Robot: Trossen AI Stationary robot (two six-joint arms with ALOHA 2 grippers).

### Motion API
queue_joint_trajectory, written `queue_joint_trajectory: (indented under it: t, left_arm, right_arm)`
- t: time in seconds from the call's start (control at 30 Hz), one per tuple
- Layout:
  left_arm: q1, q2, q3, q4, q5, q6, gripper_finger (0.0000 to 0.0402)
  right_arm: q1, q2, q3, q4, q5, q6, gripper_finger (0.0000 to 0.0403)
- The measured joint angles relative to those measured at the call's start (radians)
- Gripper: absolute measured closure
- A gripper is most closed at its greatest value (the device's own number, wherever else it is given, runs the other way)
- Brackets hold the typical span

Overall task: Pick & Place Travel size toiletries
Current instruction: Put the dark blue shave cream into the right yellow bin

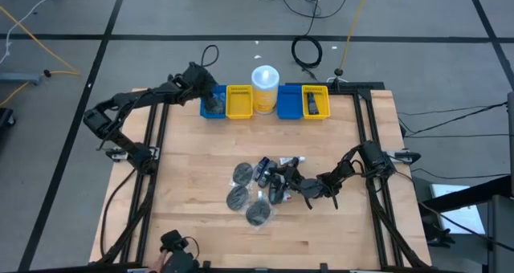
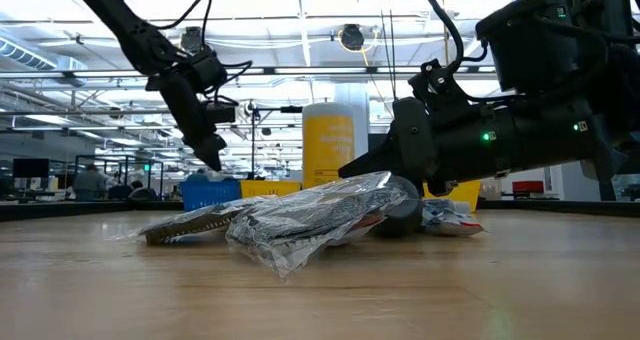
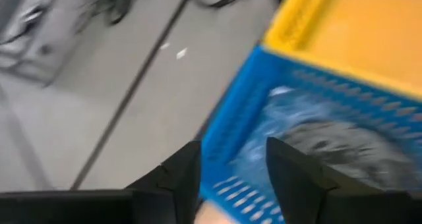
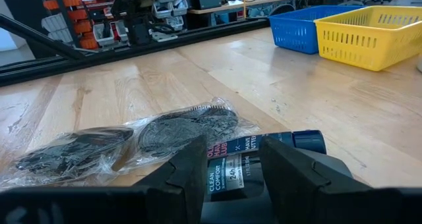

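The toiletries lie in a heap mid-table: dark grey discs in clear wrap (image 1: 238,196) (image 4: 186,126) and small dark bottles (image 1: 263,171). My right gripper (image 1: 283,182) (image 4: 231,174) is open and low at the heap. Its fingers stand over the labelled body of a dark blue bottle (image 4: 232,165) that lies on the wood. My left gripper (image 1: 210,101) (image 3: 231,178) is open above the far-left blue bin (image 1: 214,111) (image 3: 237,125). One wrapped disc (image 3: 349,145) lies inside that bin. A white item also lies at the heap's far edge. My right gripper has its fingers (image 4: 188,168) down at the dark blue bottle's labelled middle (image 4: 232,165), slanting from the table's right. The bottle lies on its side on the table. Whether the fingers touch it, I cannot tell.
Along the far edge stand a yellow bin (image 1: 239,101), a tall yellow cup with a white lid (image 1: 265,83), a second blue bin (image 1: 289,103) and a yellow bin (image 1: 316,101) with a dark item inside. Bare wood lies near and left of the heap.
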Motion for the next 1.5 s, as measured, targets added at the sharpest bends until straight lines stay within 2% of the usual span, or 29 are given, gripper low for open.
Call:
queue_joint_trajectory:
  t: [0.1,0.2,0.3,0.47,0.57,0.67,0.87,0.93,1.1,1.2,1.3,1.4,1.5]
  left_arm:
    - [-0.014,0.0,0.0,0.0,-0.048,-0.027,0.0219]
    - [-0.047,-0.009,0.0,-0.015,0.002,-0.075,0.0224]
    - [-0.096,-0.031,0.0,-0.017,0.117,-0.15,0.0243]
    - [-0.23,-0.044,0.0,-0.023,0.421,-0.238,0.0288]
    - [-0.351,-0.038,0.0,-0.007,0.506,-0.256,0.0314]
    - [-0.498,-0.031,-0.018,0.044,0.474,-0.259,0.0336]
    - [-0.745,-0.032,-0.065,0.218,0.257,-0.342,0.0371]
    - [-0.8,-0.031,-0.081,0.263,0.211,-0.38,0.038]
    - [-0.878,-0.005,-0.105,0.338,0.137,-0.494,0.0392]
    - [-0.896,0.032,-0.107,0.379,0.092,-0.542,0.037]
    - [-0.896,0.098,-0.107,0.438,0.032,-0.594,0.0325]
    - [-0.876,0.167,-0.107,0.489,0.001,-0.666,0.027]
    - [-0.853,0.228,-0.107,0.532,0.024,-0.746,0.022]
  right_arm:
    - [0.0,0.0,0.0,0.0,0.0,0.0,0.0273]
    - [0.0,0.0,0.0,0.0,0.0,0.0,0.0273]
    - [0.0,0.0,0.0,0.0,0.0,-0.003,0.0273]
    - [0.0,0.0,0.0,0.0,0.0,-0.009,0.0273]
    - [0.0,0.0,0.0,-0.001,0.0,-0.022,0.0273]
    - [0.002,0.001,0.0,0.006,0.0,-0.051,0.0273]
    - [0.046,-0.077,-0.002,0.057,0.007,-0.209,0.0273]
    - [0.07,-0.134,-0.015,0.025,0.059,-0.266,0.0273]
    - [0.139,-0.316,-0.072,-0.191,0.256,-0.324,0.0273]
    - [0.172,-0.433,-0.131,-0.325,0.325,-0.267,0.0273]
    - [0.188,-0.539,-0.2,-0.408,0.336,-0.156,0.0273]
    - [0.193,-0.602,-0.283,-0.427,0.337,-0.023,0.0273]
    - [0.19,-0.625,-0.357,-0.427,0.34,0.122,0.0273]
